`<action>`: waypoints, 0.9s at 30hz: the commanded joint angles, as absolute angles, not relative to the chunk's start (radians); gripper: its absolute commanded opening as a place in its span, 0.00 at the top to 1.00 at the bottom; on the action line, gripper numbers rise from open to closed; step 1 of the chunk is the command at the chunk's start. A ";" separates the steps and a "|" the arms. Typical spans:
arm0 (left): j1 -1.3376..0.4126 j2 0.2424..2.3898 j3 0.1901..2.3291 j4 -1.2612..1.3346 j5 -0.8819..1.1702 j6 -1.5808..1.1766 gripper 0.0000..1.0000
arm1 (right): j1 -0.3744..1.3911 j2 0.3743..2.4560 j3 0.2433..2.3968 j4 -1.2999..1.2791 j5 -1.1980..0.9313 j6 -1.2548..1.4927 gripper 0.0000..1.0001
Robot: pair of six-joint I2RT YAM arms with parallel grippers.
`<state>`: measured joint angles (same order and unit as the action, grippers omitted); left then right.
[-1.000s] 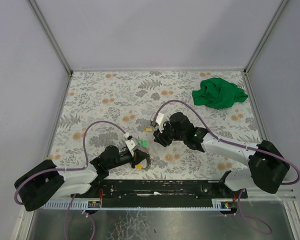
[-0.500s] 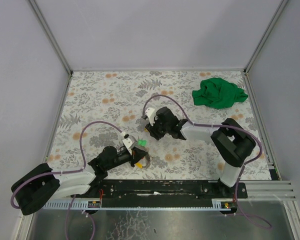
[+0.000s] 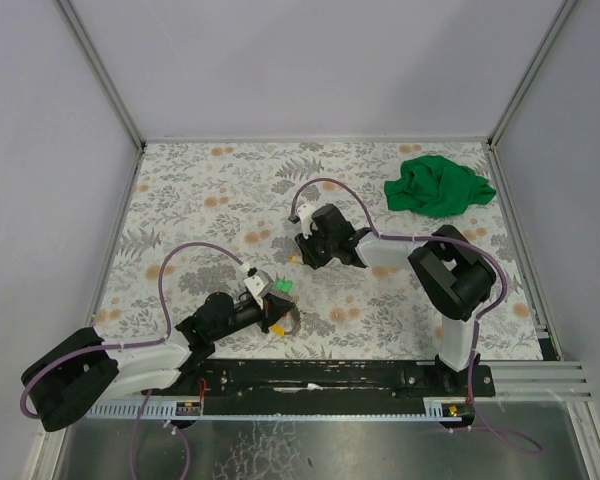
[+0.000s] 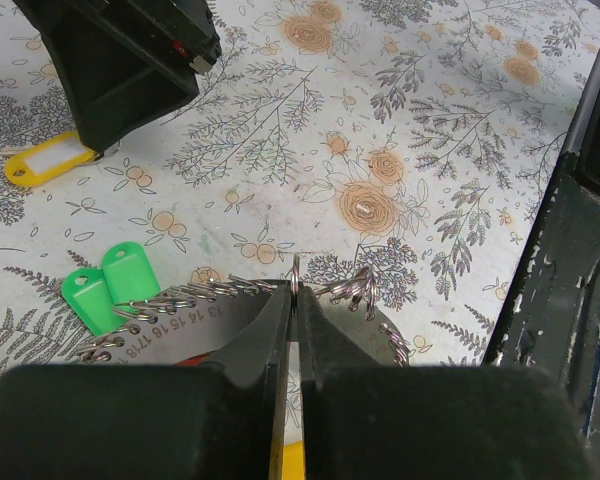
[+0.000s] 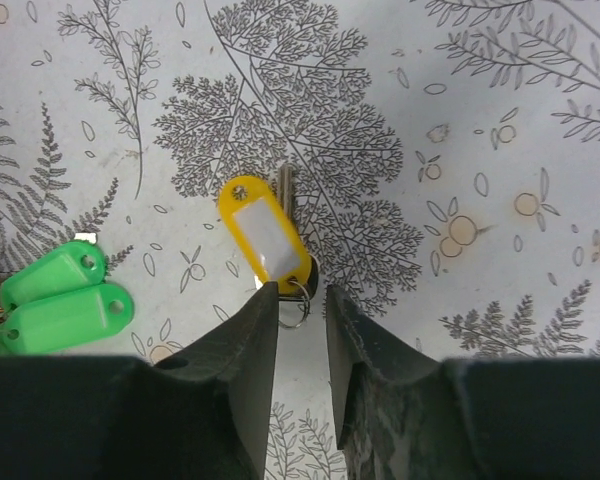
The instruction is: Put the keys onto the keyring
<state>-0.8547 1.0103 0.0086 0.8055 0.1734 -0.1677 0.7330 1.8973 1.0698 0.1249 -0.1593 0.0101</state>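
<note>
A green cloth (image 3: 438, 186) lies crumpled at the far right of the floral tabletop (image 3: 210, 190), well apart from both arms; nothing lies between the two grippers but a pair of green tags (image 4: 110, 290) on the tabletop, just on the far side of the left gripper (image 4: 293, 300); in the right wrist view the same tags sit at the left edge, touching each other.

Small printed numerals, 13 to 18, run along a grey strip beside the left fingers; the tags' windows show no readable writing.

The left arm lies low along the near edge, its gripper pointing right; its jaws are pressed together, pinching the keyring (image 4: 295, 275) edge-on and upright, with small wire loops strung to either side.

The right arm folds back from the right and reaches to mid-table, the right gripper (image 5: 302, 295) tipped down; its jaws stand narrowly apart, straddling the small split ring of the yellow key (image 5: 265, 235), which lies flat on the tabletop, its metal blade showing just beyond the tag.
</note>
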 commanded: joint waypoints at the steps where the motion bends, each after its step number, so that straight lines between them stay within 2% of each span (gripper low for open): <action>1: -0.858 1.009 0.009 0.828 0.156 -0.158 1.00 | 0.732 1.904 1.117 0.098 -0.201 0.058 0.69; 10: -0.857 1.018 0.015 0.827 0.156 -0.155 1.00 | 0.731 1.774 1.055 0.037 -0.143 0.026 0.99; 16: -0.858 0.991 0.018 0.817 0.156 -0.145 1.00 | 0.732 1.564 0.913 0.087 -0.101 -0.058 1.00; 27: -0.856 0.957 0.062 0.788 0.176 -0.052 1.00 | 0.731 1.282 0.533 0.523 -0.213 -0.228 1.00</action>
<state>-0.8547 0.9569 0.0174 0.7731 0.1677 -0.1146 0.7330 1.3563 0.6174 0.3004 -0.1364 -0.1490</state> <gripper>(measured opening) 0.010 0.011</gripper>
